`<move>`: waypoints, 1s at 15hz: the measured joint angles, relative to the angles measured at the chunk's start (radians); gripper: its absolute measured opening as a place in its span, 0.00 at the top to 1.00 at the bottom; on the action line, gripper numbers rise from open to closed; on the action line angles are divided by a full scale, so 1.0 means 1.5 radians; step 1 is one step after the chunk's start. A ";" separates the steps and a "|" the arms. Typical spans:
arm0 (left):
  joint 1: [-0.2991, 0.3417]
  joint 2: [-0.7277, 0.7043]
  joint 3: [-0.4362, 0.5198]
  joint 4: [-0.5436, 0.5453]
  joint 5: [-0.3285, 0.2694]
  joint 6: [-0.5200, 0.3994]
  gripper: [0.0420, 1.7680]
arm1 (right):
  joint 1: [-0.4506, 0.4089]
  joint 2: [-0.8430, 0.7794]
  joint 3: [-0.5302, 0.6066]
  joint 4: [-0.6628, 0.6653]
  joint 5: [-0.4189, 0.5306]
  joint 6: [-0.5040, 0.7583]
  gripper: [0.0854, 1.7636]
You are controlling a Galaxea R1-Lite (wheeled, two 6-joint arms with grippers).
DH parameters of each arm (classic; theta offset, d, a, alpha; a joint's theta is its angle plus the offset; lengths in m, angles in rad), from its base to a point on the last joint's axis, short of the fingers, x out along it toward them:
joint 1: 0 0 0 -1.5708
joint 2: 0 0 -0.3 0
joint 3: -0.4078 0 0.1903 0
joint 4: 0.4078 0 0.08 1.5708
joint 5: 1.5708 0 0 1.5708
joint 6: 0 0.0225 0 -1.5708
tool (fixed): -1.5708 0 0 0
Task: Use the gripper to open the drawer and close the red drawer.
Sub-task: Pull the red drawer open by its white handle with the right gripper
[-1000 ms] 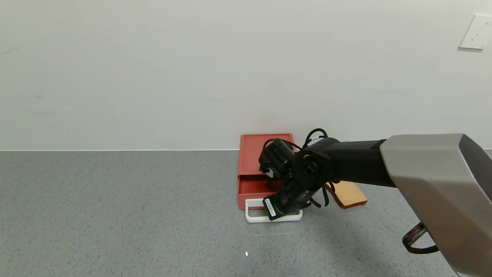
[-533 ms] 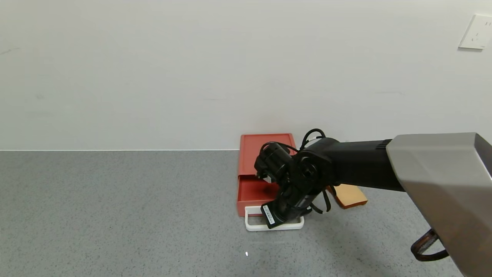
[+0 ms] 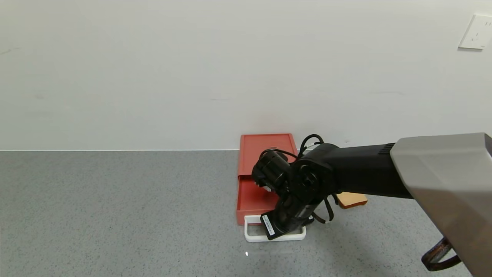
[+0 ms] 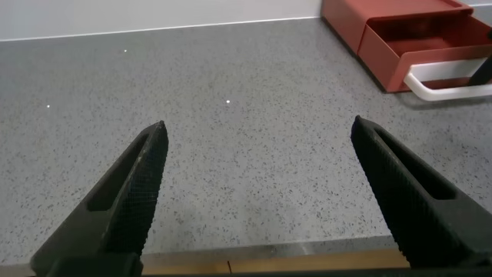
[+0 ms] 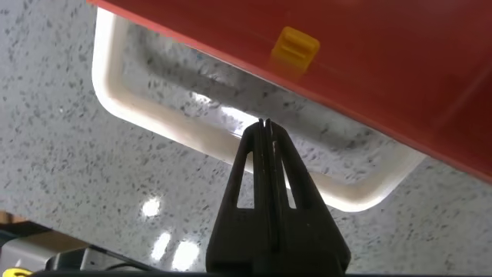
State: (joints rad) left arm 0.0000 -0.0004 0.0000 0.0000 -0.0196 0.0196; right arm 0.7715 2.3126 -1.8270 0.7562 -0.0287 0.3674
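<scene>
Grey speckled surface (image 3: 115, 215), against a white wall.

Red drawer (image 3: 265, 154): at the wall, tray slid partly out toward the robot; white loop handle (image 3: 255, 235) lying at its front.

Toast-shaped slice (image 3: 351, 199): just right of the drawer, partly behind the right arm.

Right gripper (image 5: 266, 129): fingers pressed together, tips inside the handle loop.

Left gripper (image 4: 257, 173): fingers spread wide, holding nothing, over bare surface well left of the drawer.
</scene>
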 joint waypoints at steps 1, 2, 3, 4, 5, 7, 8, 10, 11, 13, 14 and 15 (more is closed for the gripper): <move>0.000 0.000 0.000 0.000 0.000 0.000 0.03 | 0.005 -0.003 0.006 0.000 0.000 0.005 0.98; 0.000 0.000 0.000 0.000 0.000 0.000 0.03 | 0.010 -0.005 0.010 0.000 0.000 0.010 0.98; 0.000 0.000 0.000 0.000 0.000 0.000 0.03 | 0.013 -0.007 0.013 0.001 0.000 0.014 0.98; 0.000 0.000 0.000 0.000 0.000 0.000 0.03 | 0.014 -0.009 0.014 0.001 0.001 0.015 0.98; 0.000 0.000 0.000 0.000 0.000 0.000 0.03 | 0.014 -0.011 0.018 0.001 0.001 0.015 0.98; 0.000 0.000 0.000 0.000 0.000 0.000 0.03 | 0.015 -0.014 0.023 0.003 0.001 0.015 0.98; 0.000 0.000 0.000 0.000 0.000 0.000 0.03 | 0.016 -0.015 0.023 0.004 0.002 0.015 0.98; 0.000 0.000 0.000 0.000 0.000 0.000 0.03 | 0.015 -0.021 0.027 0.005 0.002 0.015 0.98; 0.000 0.000 0.000 0.000 0.000 0.000 0.03 | 0.016 -0.024 0.030 0.005 0.001 0.015 0.98; 0.000 0.000 0.000 0.000 0.000 -0.001 0.03 | 0.019 -0.029 0.038 0.005 0.001 0.015 0.98; 0.000 0.000 0.000 0.001 0.000 -0.001 0.03 | 0.019 -0.031 0.041 0.006 0.001 0.015 0.98; 0.000 0.000 0.000 0.000 0.000 -0.001 0.03 | 0.019 -0.035 0.042 0.007 0.002 0.015 0.98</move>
State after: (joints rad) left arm 0.0000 -0.0004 0.0000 0.0000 -0.0200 0.0187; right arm 0.8000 2.2596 -1.7640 0.7664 -0.0264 0.3904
